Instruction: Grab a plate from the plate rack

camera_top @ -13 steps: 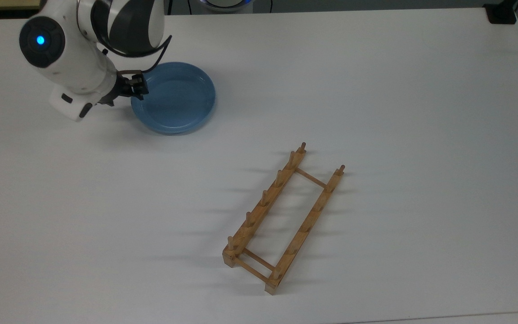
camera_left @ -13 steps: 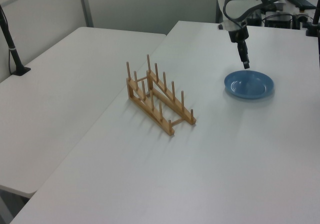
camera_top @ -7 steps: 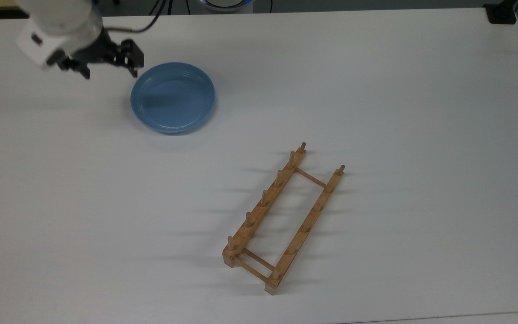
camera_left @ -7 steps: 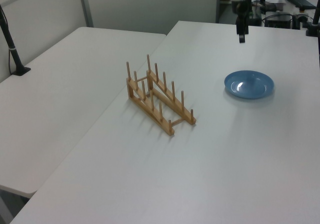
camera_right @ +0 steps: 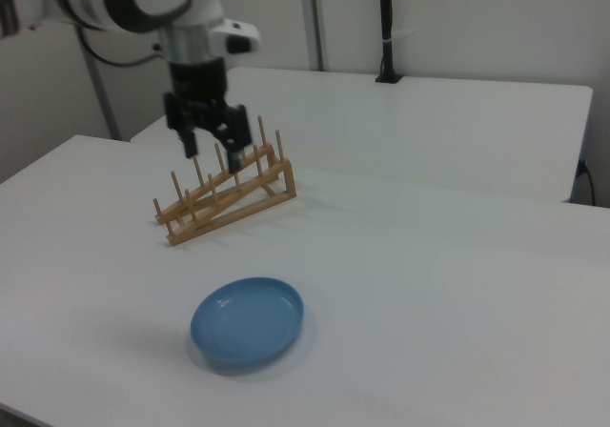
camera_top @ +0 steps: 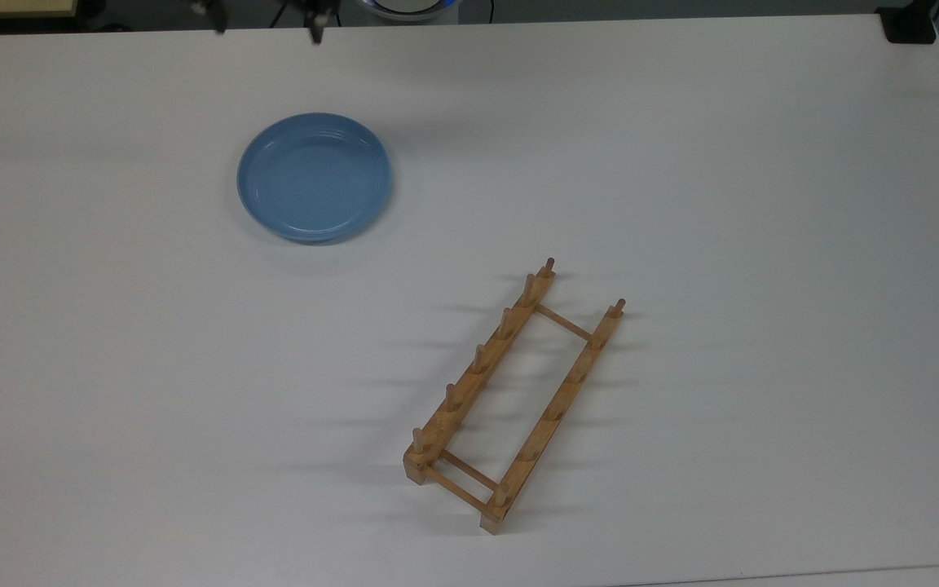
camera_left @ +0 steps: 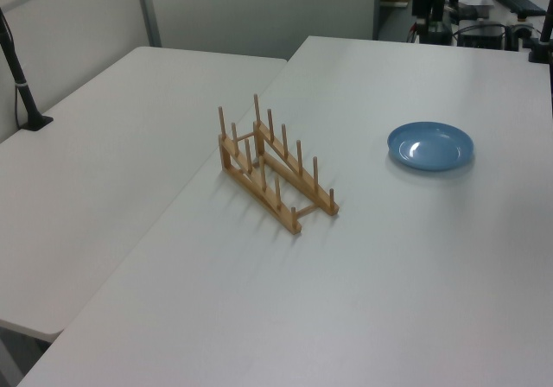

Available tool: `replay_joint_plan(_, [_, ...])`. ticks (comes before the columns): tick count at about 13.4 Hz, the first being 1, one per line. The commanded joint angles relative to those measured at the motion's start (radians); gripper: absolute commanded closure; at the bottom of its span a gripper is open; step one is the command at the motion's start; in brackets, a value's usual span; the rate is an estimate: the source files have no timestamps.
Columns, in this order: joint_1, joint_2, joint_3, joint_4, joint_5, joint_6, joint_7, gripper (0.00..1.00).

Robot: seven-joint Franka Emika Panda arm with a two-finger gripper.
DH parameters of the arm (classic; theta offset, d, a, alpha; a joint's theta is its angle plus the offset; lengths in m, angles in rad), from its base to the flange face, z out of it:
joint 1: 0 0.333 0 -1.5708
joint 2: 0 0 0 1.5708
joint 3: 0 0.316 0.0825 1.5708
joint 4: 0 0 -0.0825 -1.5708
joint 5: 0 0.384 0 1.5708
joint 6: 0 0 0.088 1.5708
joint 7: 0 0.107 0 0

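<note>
A light-blue plate (camera_top: 314, 177) is seen lying flat on a white table (camera_top: 681, 163), right side up. It is not in the plate rack (camera_top: 514, 395); the 2 are well apart, with bare table between them. In the top view the wooden rack runs diagonally from lower left to upper right, and the plate lies toward the top view's upper left of it. No dish is held between the rack's pegs.

In the right view the claw (camera_right: 209, 142) is shown raised high above the table, pointing straight down, its 2 dark fingers spread apart and nothing gripped between them. In that picture the plate (camera_right: 248, 320) sits below the claw and nearer the camera, while the rack (camera_right: 225, 194) stands behind the claw (overlapped by it in the picture, not touched).

The coming move is judged to turn on this: the plate lies flat and low, so only its raised rim is offered to a downward-pointing claw. Being round, it has no long axis to match.
</note>
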Motion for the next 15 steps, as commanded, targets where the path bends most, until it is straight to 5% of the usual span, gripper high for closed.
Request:
replay_joint_plan(1, [0.102,-0.058,-0.019,-0.008,0.04,-0.079,0.126,0.0])
replay_joint_plan(6, [0.184,-0.047,-0.019,-0.03,0.085,0.02,0.199,0.0])
replay_joint_plan(10, [0.181,-0.033,-0.044,-0.047,0.068,0.163,-0.005,0.0])
replay_joint_plan(15, [0.182,-0.03,-0.053,-0.04,0.068,0.167,-0.004,0.0])
